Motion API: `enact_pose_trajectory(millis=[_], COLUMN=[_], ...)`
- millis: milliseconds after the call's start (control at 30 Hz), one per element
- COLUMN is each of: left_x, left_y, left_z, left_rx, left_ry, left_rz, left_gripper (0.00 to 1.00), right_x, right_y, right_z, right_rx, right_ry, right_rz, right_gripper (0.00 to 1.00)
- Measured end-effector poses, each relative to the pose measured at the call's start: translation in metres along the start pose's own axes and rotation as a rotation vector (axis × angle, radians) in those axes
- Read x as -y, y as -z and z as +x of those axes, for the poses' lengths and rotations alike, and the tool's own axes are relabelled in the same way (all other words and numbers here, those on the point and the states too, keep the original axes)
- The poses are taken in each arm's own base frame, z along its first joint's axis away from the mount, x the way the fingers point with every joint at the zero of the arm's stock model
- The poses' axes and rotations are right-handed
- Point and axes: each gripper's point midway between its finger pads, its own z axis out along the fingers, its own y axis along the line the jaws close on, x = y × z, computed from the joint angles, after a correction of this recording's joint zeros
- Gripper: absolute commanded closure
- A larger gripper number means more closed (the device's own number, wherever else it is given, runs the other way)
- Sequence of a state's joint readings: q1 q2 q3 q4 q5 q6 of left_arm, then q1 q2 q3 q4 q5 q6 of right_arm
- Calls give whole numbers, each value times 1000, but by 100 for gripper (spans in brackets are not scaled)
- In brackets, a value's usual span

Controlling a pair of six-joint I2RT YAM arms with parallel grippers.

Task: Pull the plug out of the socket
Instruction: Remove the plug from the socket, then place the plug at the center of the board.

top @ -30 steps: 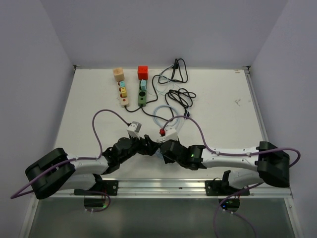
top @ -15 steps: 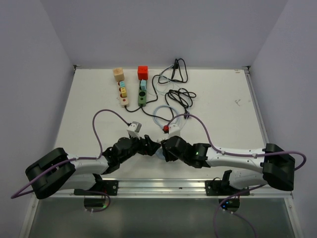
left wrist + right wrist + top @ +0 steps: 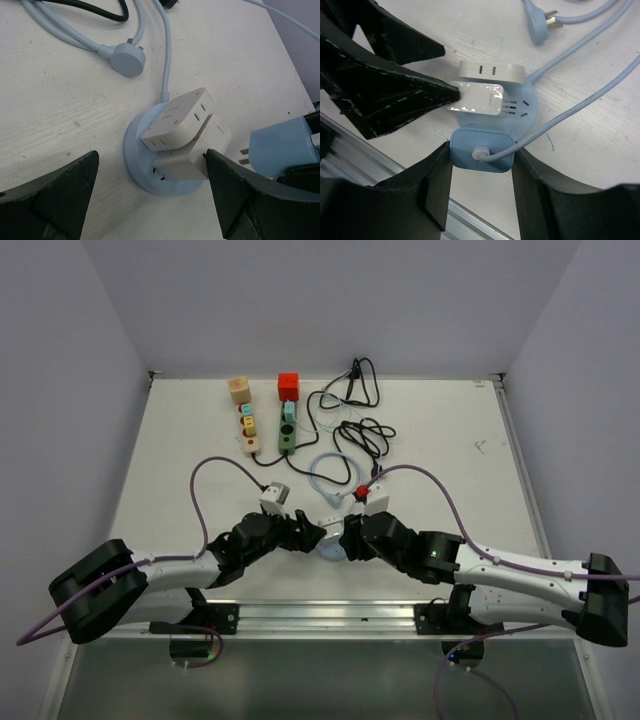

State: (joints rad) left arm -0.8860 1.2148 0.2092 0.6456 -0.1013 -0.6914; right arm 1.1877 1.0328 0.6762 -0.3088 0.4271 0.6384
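- Top view: the left claw (image 3: 312, 533) and the right claw (image 3: 347, 540) are meeting almost tip to tip at the near middle of the tabletop (image 3: 450, 440), over a round pale-blue socket (image 3: 328, 551).
- Left wrist view: the left claw is standing spread wide, straddling the socket. One fingertip (image 3: 210, 157) is touching the lower of two white adapters (image 3: 187, 162) sitting on it. The blue plug (image 3: 282, 147) is hanging just beside the socket, its prongs showing bare.
- Right wrist view: the right claw is pinching the blue plug between both fingers, and the plug's pale cable (image 3: 570, 117) is curving away past the socket's rim.
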Motion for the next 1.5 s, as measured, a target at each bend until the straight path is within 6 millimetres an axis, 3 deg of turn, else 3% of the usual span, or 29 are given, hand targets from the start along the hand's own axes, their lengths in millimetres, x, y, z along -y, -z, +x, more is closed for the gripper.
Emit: enact_pose_trajectory(millis=[100, 267, 433, 700, 967, 1167, 1200, 1300, 1500], left_x=[0, 1, 3, 10, 42, 51, 51, 52, 48], left_y=[-1, -3, -5, -4, 2, 11, 13, 20, 28], left_z=[-1, -4, -8, -22, -71, -91, -93, -101, -111], left_rx=[-13, -31, -63, -100, -24, -13, -16, -15, -4], left_ry=[-9, -35, -75, -143, -194, -234, -241, -264, -299], left_rz=[-10, -27, -48, -71, -32, -39, -45, -64, -99], left_gripper=[7, 2, 0, 0, 0, 1, 0, 0, 0], right_x=[24, 82, 108, 142, 157, 162, 162, 162, 160], right_y=[2, 3, -9, -55, -91, -126, -132, -145, -156], right_z=[4, -2, -8, -19, -67, -87, -90, -100, -116], right_rx=[-4, 4, -31, -156, -145, -178, -181, -189, -186], right_ry=[-25, -114, -129, -142, -172, -169, -167, -160, -146], right_rz=[52, 196, 265, 336, 297, 261, 257, 242, 223], right_gripper=[85, 83, 80, 77, 64, 59, 47, 31, 24])
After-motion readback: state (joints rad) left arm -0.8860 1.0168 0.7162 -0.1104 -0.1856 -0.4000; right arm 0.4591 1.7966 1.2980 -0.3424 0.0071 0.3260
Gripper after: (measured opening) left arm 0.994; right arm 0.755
